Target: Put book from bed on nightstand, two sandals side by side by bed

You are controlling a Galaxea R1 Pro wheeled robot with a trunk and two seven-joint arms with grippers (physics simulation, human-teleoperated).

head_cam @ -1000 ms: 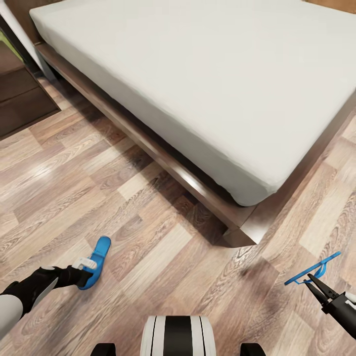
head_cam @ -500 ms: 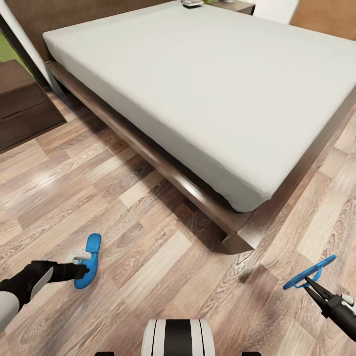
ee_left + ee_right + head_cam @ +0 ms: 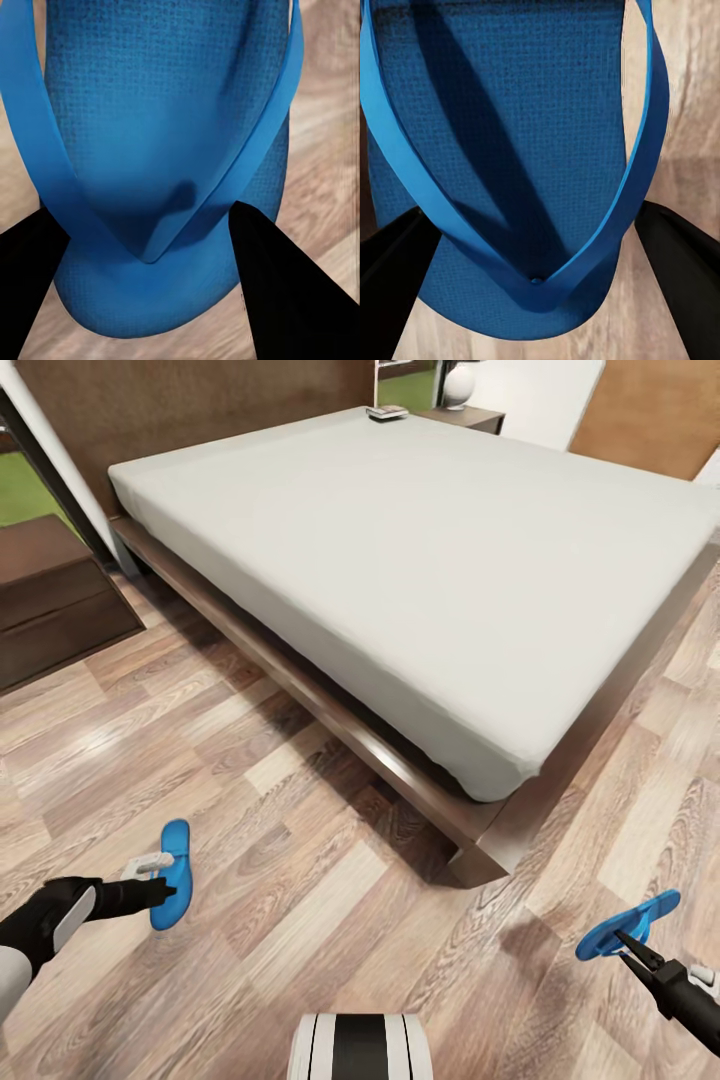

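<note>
Each gripper grasps one sandal clear of the floor (image 3: 300, 880). The left gripper (image 3: 160, 885) holds the left sandal (image 3: 174, 872) out from the bed (image 3: 400, 560) side; the right gripper (image 3: 625, 942) holds the right sandal (image 3: 628, 923) beyond the foot corner. The book (image 3: 385, 412) lies at the bed's far edge, near a nightstand (image 3: 470, 418). Recommended: bring both sandals to one stretch of floor by the frame, soles down, toes matched — lower level, then release.

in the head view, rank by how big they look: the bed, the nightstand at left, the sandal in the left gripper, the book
1. bed, by far the largest
2. nightstand, partly cut off by the frame edge
3. sandal held by the left gripper
4. book, smallest, though it lies farthest from the camera, which shrinks it
</note>
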